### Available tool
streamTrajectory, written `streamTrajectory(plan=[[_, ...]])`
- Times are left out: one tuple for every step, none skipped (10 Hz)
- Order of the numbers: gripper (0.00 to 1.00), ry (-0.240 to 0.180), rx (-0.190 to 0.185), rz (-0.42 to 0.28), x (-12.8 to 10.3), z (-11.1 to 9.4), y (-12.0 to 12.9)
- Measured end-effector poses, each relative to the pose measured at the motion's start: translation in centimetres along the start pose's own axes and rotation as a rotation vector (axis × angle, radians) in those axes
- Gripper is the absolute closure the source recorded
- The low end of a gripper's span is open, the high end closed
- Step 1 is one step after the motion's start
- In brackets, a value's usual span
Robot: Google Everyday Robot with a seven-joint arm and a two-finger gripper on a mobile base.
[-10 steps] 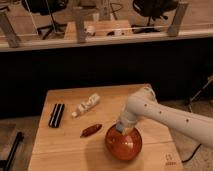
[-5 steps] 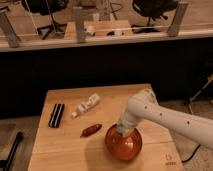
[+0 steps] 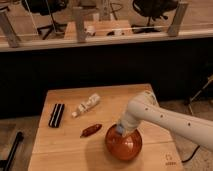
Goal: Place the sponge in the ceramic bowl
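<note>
One wooden table [image 3: 62, 150] by a dark wall [image 3: 100, 65] bears the ceramic bowl [image 3: 123, 147], hand [image 3: 121, 131] over it, grip unclear.

One table [image 3: 60, 150] holds one ceramic bowl [image 3: 125, 148], one black bar [image 3: 56, 115], one white tube [image 3: 86, 106], one brown pod [image 3: 91, 130]; one claw [image 3: 120, 131] over the bowl.

Dim, warm light comes from above. The wooden table [image 3: 60, 145] is unevenly lit. The bowl [image 3: 125, 147] at five o'clock carries a soft sheen, and the gripper [image 3: 120, 130] at its eleven o'clock rim looks shaded.
</note>
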Motion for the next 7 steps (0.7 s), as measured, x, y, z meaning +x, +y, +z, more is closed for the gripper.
streamTrajectory(plan=[[0.2, -0.001, 0.0, 0.0, -0.01, 0.04, 0.15], [0.2, -0.001, -0.001, 0.0, 0.01, 0.07, 0.26], [0.2, -0.001, -0.001, 0.001, 0.02, 0.12, 0.34], [0.22, -0.002, -0.001, 0.001, -0.02, 0.19, 0.44], [0.25, -0.003, -0.001, 0.002, -0.04, 0.22, 0.54], [0.23, -0.003, -0.001, 0.002, -0.06, 0.24, 0.63], [0.22, -0.002, -0.002, 0.002, -0.09, 0.21, 0.74]])
